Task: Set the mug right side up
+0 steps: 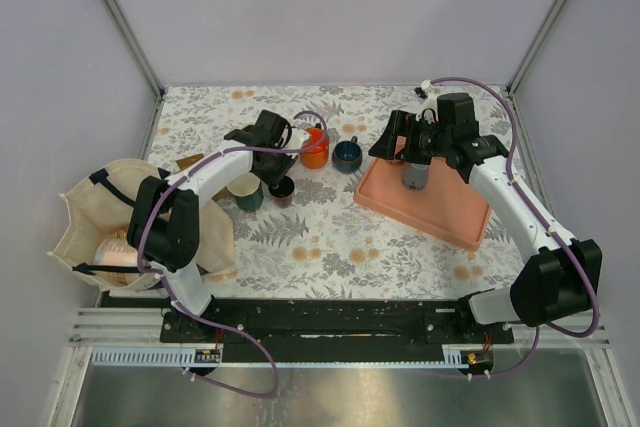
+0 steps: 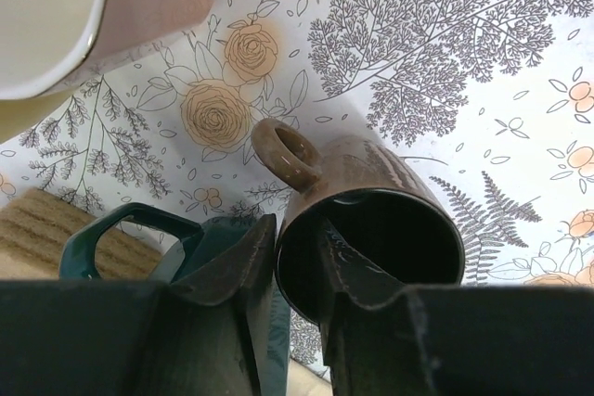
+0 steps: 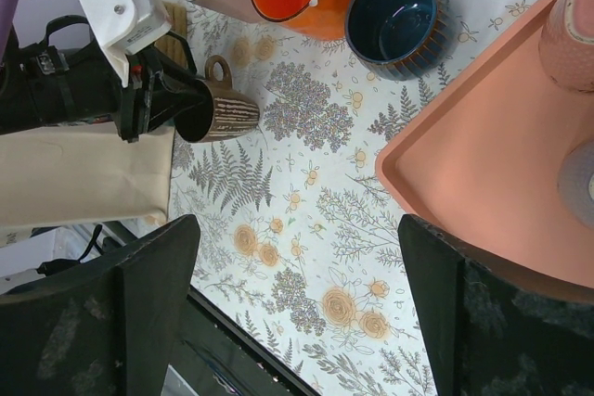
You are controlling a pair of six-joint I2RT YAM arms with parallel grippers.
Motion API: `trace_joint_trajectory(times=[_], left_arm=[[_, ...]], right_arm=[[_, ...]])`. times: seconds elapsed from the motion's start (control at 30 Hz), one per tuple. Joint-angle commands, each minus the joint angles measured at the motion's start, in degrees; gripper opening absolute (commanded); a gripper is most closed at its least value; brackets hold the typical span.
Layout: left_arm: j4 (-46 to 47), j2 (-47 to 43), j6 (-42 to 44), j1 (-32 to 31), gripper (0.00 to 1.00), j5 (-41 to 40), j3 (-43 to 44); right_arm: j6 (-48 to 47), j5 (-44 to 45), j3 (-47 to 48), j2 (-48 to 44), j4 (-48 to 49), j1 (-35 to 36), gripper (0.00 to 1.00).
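My left jaws are opening to let go of the brown mug's rim, one inside its mouth. It is upright just below them, over the worktop (image 2: 483,62). Turn done, I judge: next, open the jaws until the rim is free. My right jaws gape wide.
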Motion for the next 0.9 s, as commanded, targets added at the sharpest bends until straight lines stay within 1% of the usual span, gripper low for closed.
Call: trace_joint_trajectory(times=[0.0, 0.2, 0.33, 0.4, 0.53, 0.57, 0.7, 0.8, 0.87], left_arm=[[-2.4, -4.4, -0.6, 0.3, 0.3, -0.7, 2.3], [-7.7, -6.9, 0.4, 0.2, 0.46, 0.1, 7.4], [-10.1, -8.9, 1.3, 0.2, 0.52, 0.9, 10.9], [-10.5, -10.5, 2.5, 0.2, 0.54, 2.7, 11.8], [-8.7, -13.9, 0.9, -0.2, 0.61, 3.8, 14.3], [-8.2, -14.5, 0.1, -0.2, 0.63, 3.4, 15.1], [-9.1, -14.2, -4.6, -0.3, 0.85, -0.5, 17.9], [-10.3, -14.0, -6.6, -0.3, 0.89, -1.3, 17.7], [-9.9, -15.2, -7.0, -0.3, 0.93, -1.1, 15.7]], right_arm=[[-0.4, 0.9, 1.1, -2.0, 1.0, 0.0, 0.98], [-3.9, 1.1, 2.3, -1.5, -2.2, -0.8, 0.98], [-7.7, 3.1, 3.9, -1.1, -5.2, -3.2, 0.99], [-10.8, 6.1, 4.8, -0.8, -7.0, -5.0, 0.99], [-17.9, 15.0, 7.4, 1.0, -11.4, -6.6, 1.0], [-19.1, 17.1, 8.3, 1.6, -12.4, -6.9, 1.0], [-23.6, 18.6, 11.6, 6.2, -15.0, -7.5, 1.0], [-23.4, 18.6, 13.8, 9.8, -15.8, -7.5, 1.0], [-23.8, 17.5, 15.2, 12.2, -14.7, -7.5, 1.0]])
